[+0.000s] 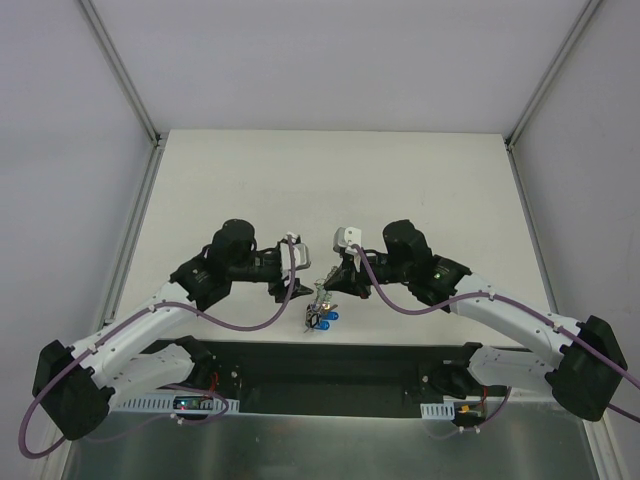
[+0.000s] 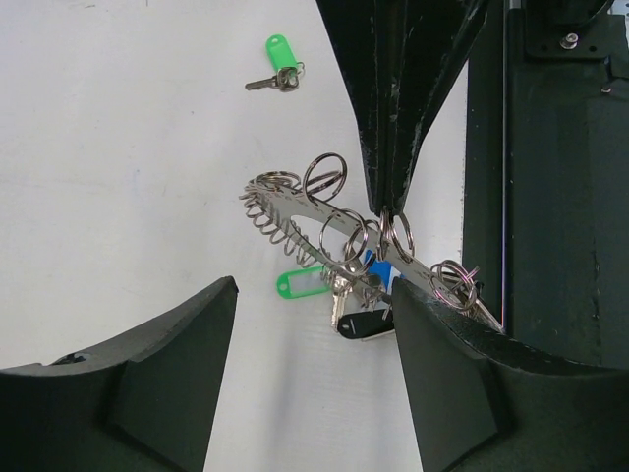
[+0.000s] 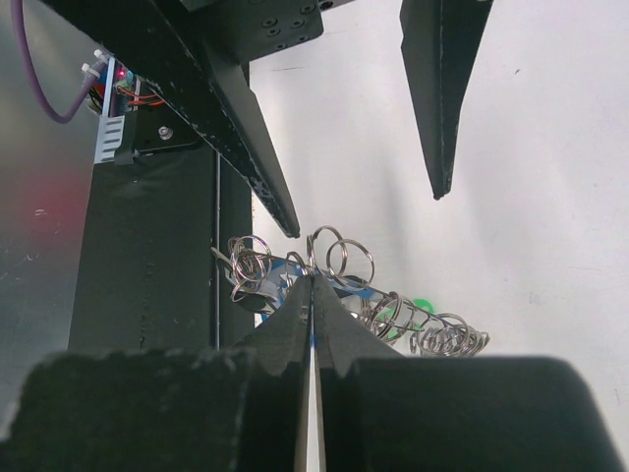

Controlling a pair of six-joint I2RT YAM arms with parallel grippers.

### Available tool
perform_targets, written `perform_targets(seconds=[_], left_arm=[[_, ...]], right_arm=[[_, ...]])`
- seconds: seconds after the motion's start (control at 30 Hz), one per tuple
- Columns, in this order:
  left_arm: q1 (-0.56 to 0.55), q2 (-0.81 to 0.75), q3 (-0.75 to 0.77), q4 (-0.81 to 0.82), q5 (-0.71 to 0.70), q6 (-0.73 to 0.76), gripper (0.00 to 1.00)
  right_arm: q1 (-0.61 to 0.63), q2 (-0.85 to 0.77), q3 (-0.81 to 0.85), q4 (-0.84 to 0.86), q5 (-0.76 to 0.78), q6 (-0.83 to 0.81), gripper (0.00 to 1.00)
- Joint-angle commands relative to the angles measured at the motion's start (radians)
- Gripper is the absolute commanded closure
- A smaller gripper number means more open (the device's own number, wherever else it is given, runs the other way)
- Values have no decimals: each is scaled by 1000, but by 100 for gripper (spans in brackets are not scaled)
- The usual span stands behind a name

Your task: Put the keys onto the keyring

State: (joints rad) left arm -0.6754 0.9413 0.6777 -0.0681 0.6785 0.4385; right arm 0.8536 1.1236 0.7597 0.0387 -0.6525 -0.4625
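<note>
The keyring (image 2: 295,208) is a flat grey metal piece fringed with small wire rings, held tilted well above the white table. My right gripper (image 2: 383,208) reaches in from the right and is shut on its edge; the right wrist view shows the same grip (image 3: 313,279). Green (image 2: 303,283), black (image 2: 366,324) and blue (image 2: 379,264) keys hang under the keyring. One green-headed key (image 2: 280,64) lies loose on the table farther off. My left gripper (image 2: 314,339) is open, its right finger (image 2: 462,374) close beside the keyring's near end, holding nothing.
A black strip (image 2: 550,197) runs along the table's near edge right beside the keyring. In the top view both arms meet at the table's front middle (image 1: 322,305), with white table surface (image 1: 330,180) behind them and frame posts at the back corners.
</note>
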Motion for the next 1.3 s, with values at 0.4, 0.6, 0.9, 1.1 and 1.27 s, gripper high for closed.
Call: perform_targets(seconds=[0.4,0.6,0.9,1.1,1.27], left_arm=[[-18,34,13,103,-100,-87,38],[-18,33,-6,172,-97,-162,37],[-16,74,2,206,-300,-280,38],[20,-24,-18,206,-217,-256,37],[43,-93,-24,200,-76,-251,38]], right_arm=[[5,-22,49,58,-62,-10,99],[12,-15,49,59,-64,-10,99],[13,-19,44,59,-56,-10,99],[15,-42,35,50,-24,-22,99],[13,-56,29,49,-3,-28,99]])
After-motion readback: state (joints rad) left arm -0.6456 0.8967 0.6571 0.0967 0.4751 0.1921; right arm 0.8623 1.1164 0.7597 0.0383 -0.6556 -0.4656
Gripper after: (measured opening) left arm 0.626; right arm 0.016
